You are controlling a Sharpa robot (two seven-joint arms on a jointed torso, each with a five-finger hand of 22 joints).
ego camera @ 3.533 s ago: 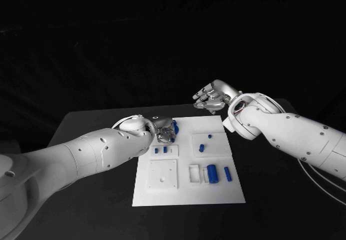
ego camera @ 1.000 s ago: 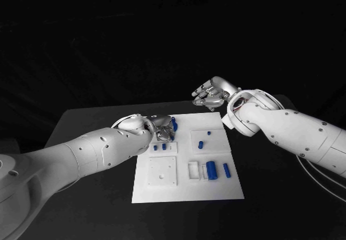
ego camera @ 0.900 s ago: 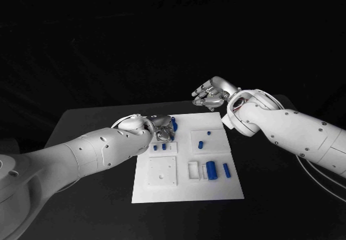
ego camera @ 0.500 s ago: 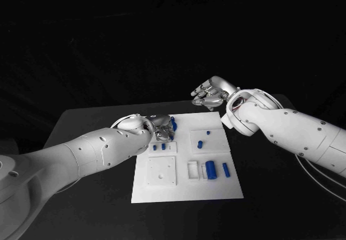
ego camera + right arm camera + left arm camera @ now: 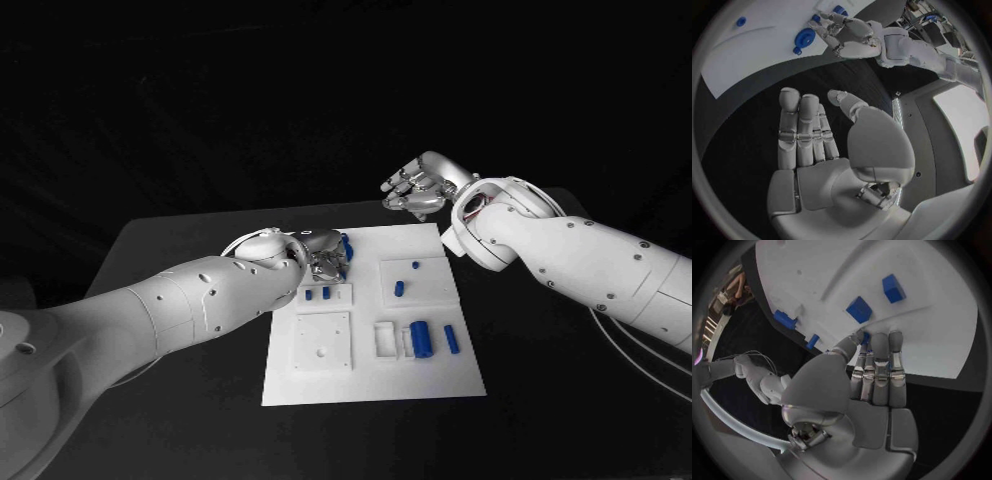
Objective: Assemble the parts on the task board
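The white task board (image 5: pixel 378 375) lies mid-counter (image 5: pixel 173 260). The left hand (image 5: pixel 329 257) sits at its far-left corner, fingertips (image 5: pixel 879 340) pressed around a blue part (image 5: pixel 348 244). The right hand (image 5: pixel 421 189) hovers beyond the far edge, fingers straight, holding nothing.

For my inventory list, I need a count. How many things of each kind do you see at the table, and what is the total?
task board, white: 1
blue parts: 9 visible, one partly hidden by the left hand
silver hands: 2, the left hand and the right hand
Total: 12
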